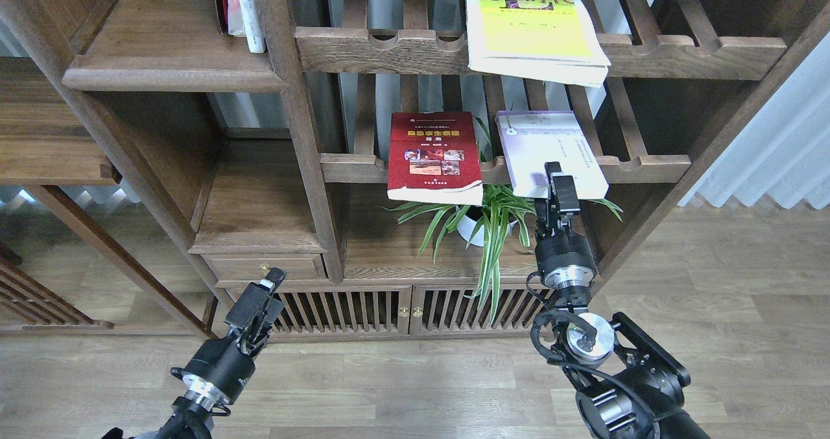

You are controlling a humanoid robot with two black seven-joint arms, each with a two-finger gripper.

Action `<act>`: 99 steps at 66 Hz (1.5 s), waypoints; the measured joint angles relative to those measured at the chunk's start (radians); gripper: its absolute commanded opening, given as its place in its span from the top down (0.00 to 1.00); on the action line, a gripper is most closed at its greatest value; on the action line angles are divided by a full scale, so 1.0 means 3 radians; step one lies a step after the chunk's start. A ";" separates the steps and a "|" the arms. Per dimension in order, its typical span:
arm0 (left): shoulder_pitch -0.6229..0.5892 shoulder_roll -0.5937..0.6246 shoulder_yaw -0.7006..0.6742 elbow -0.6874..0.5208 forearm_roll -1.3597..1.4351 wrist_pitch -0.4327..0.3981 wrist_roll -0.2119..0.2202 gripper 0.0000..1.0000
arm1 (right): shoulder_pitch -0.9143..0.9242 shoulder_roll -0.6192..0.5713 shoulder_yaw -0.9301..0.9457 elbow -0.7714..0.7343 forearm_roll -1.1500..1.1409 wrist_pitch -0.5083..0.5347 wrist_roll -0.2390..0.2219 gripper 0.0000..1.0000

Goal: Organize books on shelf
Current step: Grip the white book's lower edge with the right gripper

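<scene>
On the lower slatted rack (642,165), at its front rail, two books are laid flat and overhang the edge: a red book (435,157) with yellow title and photos toward the rail's left end, and a pale lavender book (551,147) toward its middle. On the upper slatted rack (389,50), a yellow-green book (528,24) with black characters is laid flat, its near edge projecting over the front rail. At the upper left, the solid shelf (168,43) is seen, with white-spined upright books (243,8) stood at its back right corner. Below the lower rack, a potted plant (483,222) is set on a bottom board above the slatted cabinet doors (408,309).

The right gripper (555,179) is raised to the near edge of the lavender book; its tips overlap the cover's front margin. Whether its fingers are clamped on the book cannot be told. The left gripper (269,283) is held low before the cabinet doors, well apart from every book; its fingers are seen dark, and their state cannot be told.
</scene>
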State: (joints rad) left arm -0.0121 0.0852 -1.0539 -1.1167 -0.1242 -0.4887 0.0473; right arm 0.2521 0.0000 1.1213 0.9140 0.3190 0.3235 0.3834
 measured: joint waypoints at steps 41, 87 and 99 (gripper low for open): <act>0.0005 0.0002 0.0000 0.0000 -0.0001 0.0000 -0.0003 0.00 | 0.0073 0.0000 0.0181 -0.0019 0.0024 -0.0229 0.0029 0.36; 0.0013 0.0002 -0.0041 0.0005 0.0000 0.0000 -0.0005 0.00 | 0.0124 0.0000 0.0181 -0.0045 0.0010 -0.0611 0.0026 0.63; 0.0010 0.0002 -0.0042 0.0005 0.0000 0.0000 -0.0005 0.00 | 0.0141 0.0000 0.0189 -0.0034 0.0013 -0.0651 0.0027 0.73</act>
State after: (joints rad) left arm -0.0091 0.0858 -1.0663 -1.1152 -0.1244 -0.4887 0.0460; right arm 0.2944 0.0000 1.1779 0.9038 0.3227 0.1283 0.3915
